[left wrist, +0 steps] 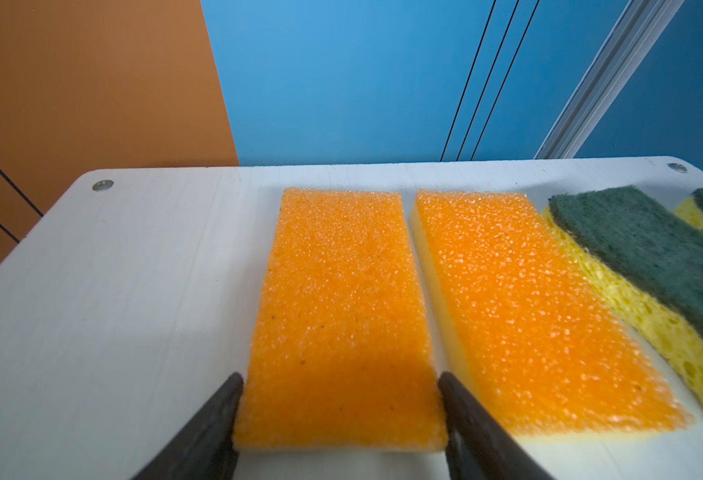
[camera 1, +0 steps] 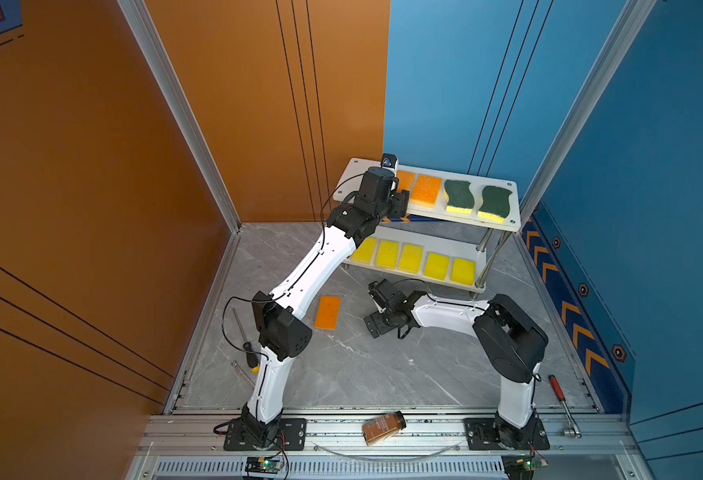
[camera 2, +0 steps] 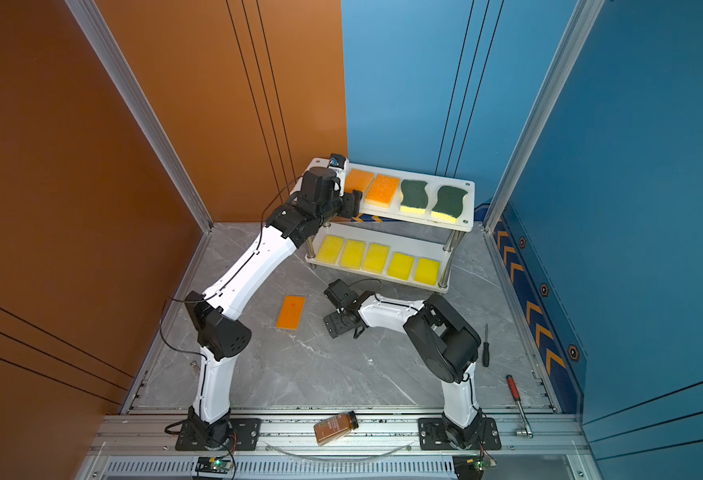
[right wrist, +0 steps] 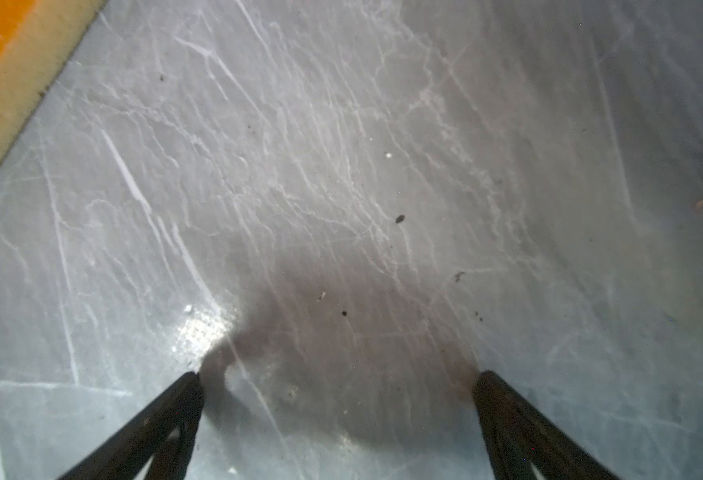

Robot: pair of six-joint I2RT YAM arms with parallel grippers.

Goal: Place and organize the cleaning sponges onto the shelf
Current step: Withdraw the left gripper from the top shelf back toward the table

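A: Where is the orange sponge [left wrist: 341, 316]?
B: It lies flat on the top board of the shelf [left wrist: 133, 270], orange face up. Its long axis runs front to back, parallel to its orange neighbour [left wrist: 507, 311], with a short end toward the left claw [left wrist: 339, 376].
A: Held?
B: The jaws flank its long sides at that end. Whether they pinch it or stand free, one cannot tell. The step looks like the release.
A: Next?
B: Back straight out. Then comes the last orange sponge [camera 1: 328, 311], flat on the surface [camera 1: 341, 374], lengthwise away from the robot. It is near the right claw [right wrist: 337, 373], which is spread wide and empty.

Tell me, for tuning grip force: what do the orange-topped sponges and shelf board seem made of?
Orange-topped sponges: coarse, sparkly orange scrub layer over pale yellow foam. Shelf board: white, matte, faintly streaked, screwed at corners; painted wood or plastic, unclear.
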